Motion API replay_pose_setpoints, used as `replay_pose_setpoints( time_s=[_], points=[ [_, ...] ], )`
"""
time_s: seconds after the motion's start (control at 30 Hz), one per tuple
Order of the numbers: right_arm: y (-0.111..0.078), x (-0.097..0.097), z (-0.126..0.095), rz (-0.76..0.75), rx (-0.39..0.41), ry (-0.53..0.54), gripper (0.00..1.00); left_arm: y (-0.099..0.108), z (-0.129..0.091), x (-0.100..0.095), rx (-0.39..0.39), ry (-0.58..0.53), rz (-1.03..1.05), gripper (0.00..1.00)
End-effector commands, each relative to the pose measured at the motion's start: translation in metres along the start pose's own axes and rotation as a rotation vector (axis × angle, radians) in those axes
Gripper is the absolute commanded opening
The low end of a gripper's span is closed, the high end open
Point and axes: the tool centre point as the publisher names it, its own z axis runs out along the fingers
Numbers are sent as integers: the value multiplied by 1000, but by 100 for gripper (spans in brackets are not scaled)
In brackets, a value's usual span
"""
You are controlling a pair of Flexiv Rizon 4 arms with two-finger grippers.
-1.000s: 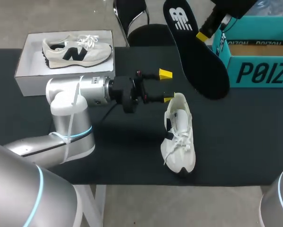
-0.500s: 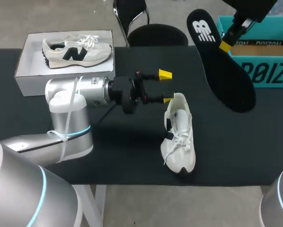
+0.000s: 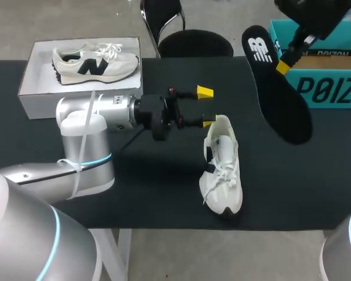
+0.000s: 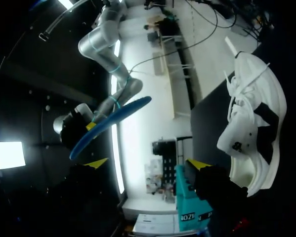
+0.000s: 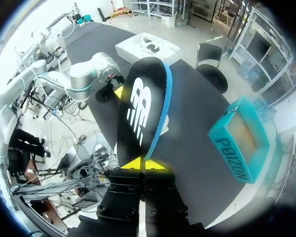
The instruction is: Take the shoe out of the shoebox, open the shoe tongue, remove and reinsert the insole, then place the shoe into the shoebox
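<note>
A white shoe (image 3: 222,167) lies on the black table, heel toward the back; in the left wrist view the shoe (image 4: 251,133) is beside one finger. My left gripper (image 3: 205,107) stands open above the heel, nothing between its fingers, its nearer fingertip (image 3: 208,123) well clear of the heel. Above the table's right side hangs the black insole (image 3: 275,82), with my right gripper (image 3: 283,63) shut on its edge. In the right wrist view the insole (image 5: 143,108) rises from between the closed yellow tips of that gripper (image 5: 144,164). The open teal shoebox (image 3: 321,58) stands at the back right.
A white shoebox (image 3: 40,96) at the back left holds a second white shoe with a black logo (image 3: 93,61). My left arm (image 3: 87,134) lies across the table's left half. Bare black table surface (image 3: 292,187) lies to the right of the shoe.
My right arm has carried the insole to the right, toward the teal shoebox, and turned it a little. The left arm and the shoe have stayed put.
</note>
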Motion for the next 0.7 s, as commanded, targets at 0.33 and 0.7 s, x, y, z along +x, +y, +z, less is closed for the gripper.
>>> replay_pose_setpoints(
  time_s=[0.33, 0.7],
  points=[
    [14, -32, 31, 5, 25, 97, 0, 0, 1, 2, -4, -2, 3, 100],
    [-5, -42, 53, 29, 16, 101, 0, 0, 1, 2, -4, -2, 3, 100]
  ],
)
